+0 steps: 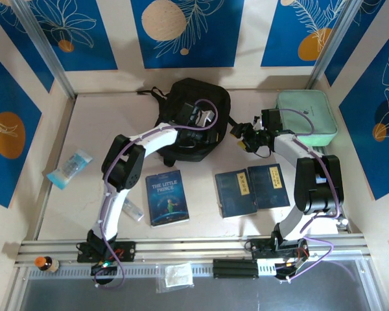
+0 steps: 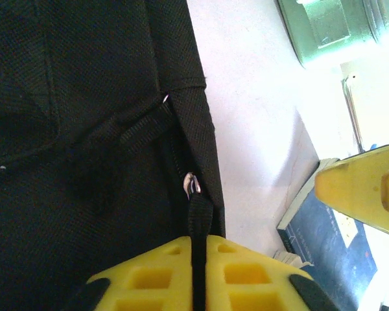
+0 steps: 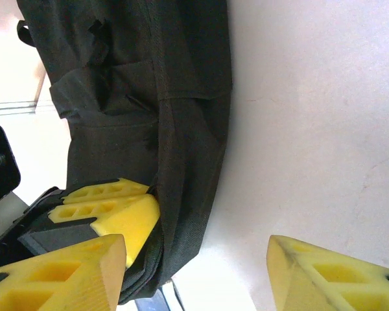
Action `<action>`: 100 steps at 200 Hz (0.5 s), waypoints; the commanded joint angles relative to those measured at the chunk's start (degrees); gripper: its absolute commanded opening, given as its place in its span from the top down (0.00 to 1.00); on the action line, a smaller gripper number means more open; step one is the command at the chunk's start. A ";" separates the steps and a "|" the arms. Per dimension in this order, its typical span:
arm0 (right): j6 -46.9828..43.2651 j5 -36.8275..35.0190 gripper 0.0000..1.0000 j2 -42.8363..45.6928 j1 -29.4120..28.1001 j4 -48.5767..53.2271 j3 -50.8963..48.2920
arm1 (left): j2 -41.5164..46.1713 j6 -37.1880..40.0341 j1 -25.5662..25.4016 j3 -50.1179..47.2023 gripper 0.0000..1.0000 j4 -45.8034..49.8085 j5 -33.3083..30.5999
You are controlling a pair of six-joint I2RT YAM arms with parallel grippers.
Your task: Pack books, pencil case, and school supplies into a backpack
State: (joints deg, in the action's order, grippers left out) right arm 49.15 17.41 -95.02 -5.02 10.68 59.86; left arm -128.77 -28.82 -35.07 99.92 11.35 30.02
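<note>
1. Pale surface [image 1: 91, 129] boxed in on three sides by blue panels [image 1: 207, 39] printed with leaves; both arm bases bolted to the near rail.
2. At the far centre, flat on the surface: the backpack [image 1: 181, 97], apparently zipped up, with nothing packed yet.
3. Over the backpack's right half: the left hand [image 1: 198, 122], fingers pressed together on the zip pull strap [image 2: 196, 217], just below the metal slider [image 2: 192, 183]. Pinched this way most likely to drag the zip along its track and open the bag.
4. Just right of the backpack: the right hand [image 1: 249, 137], fingers spread wide, gripping nothing. Hovers beside the bag's side seam in the right wrist view, probably to pin the soft fabric while the zip runs.
5. Near centre, laid flat in a row within reach of either arm: the books [image 1: 235, 192]. "The Little Prince" [image 1: 166, 197] on the left, two more dark-blue ones side by side to its right.
6. Near left, close against the left arm: the small clear box [image 1: 133, 210] of school supplies.
7. Far right, behind the right arm: the mint-green case [image 1: 306, 116], likely the pencil case. At the left edge: a light-blue packet [image 1: 69, 168].
8. Judged stage: opening the bag, all loading ahead. Likely snag: the light bag sliding with the pull instead of the zip giving way.
</note>
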 commanded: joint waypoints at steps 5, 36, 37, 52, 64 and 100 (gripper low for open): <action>0.37 1.05 0.41 0.99 -0.45 -0.13 -0.85 | -0.01 0.49 -0.56 1.68 0.96 -0.10 1.20; 0.59 1.56 0.42 0.40 -0.61 -0.68 -0.70 | 1.63 3.14 -0.53 1.69 1.00 2.08 -0.74; 0.59 1.57 0.42 0.38 -0.61 -0.71 -0.70 | 1.75 3.23 -0.53 1.69 1.00 2.17 -0.70; 1.28 2.51 0.42 -0.57 -0.59 -1.55 -0.22 | 3.04 4.49 -0.52 1.77 1.00 2.99 -0.87; 1.99 3.48 0.42 -1.86 -0.57 -2.22 0.66 | 4.07 5.20 -0.53 1.62 1.00 3.64 -1.41; 4.21 4.53 0.41 -6.85 -1.40 -3.11 5.04 | 6.05 7.28 -0.53 0.74 1.00 6.66 -4.13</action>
State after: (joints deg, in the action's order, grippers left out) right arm 51.03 19.57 -98.43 -5.58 8.32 61.39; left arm -127.07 -24.58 -35.07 99.92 14.85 27.88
